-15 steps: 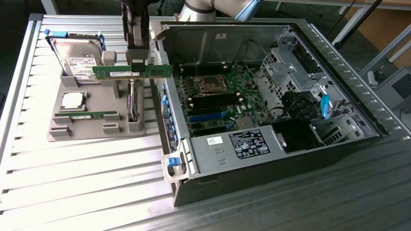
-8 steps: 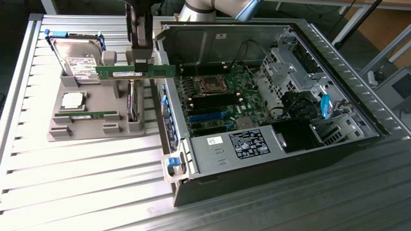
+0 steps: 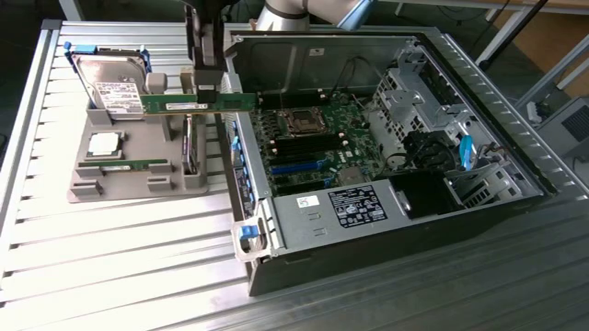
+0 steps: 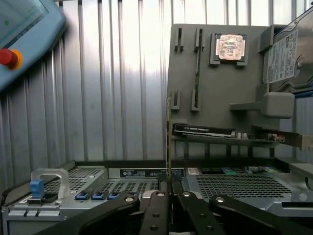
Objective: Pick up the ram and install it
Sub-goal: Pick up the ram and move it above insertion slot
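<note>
Black claw (image 3: 208, 95) is pinching the green ram (image 3: 170, 105) by its middle, holding it level in the air over where the grey parts tray (image 3: 129, 192) is meeting the open computer case (image 3: 368, 267).

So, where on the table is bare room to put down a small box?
The widest bare table is the near strip bordered by the tray and the case, on the exterior view's left. Crowded: the tray, the case's inside, and over the gap between them, where the gripper holds the ram.
</note>
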Motion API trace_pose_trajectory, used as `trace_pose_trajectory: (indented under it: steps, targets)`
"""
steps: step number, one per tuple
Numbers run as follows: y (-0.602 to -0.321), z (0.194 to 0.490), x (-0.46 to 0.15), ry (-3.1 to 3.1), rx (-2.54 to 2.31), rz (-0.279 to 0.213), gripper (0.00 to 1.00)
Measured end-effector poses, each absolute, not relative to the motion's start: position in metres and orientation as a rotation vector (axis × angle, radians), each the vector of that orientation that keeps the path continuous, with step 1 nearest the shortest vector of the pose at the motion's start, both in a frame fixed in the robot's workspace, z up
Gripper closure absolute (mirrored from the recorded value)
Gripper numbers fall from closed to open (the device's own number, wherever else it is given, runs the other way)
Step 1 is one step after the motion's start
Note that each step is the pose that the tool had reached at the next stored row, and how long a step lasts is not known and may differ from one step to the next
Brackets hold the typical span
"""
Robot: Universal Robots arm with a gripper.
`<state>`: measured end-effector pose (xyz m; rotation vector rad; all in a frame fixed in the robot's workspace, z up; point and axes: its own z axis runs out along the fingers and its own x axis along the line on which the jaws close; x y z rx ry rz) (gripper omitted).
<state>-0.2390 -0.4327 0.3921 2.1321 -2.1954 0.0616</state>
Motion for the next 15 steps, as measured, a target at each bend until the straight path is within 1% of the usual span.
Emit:
trace_pose_trajectory:
  steps: [15]
  targets:
    - [-0.4327,0.3921,-0.2316,-2.193,2.13,0.066,0.89]
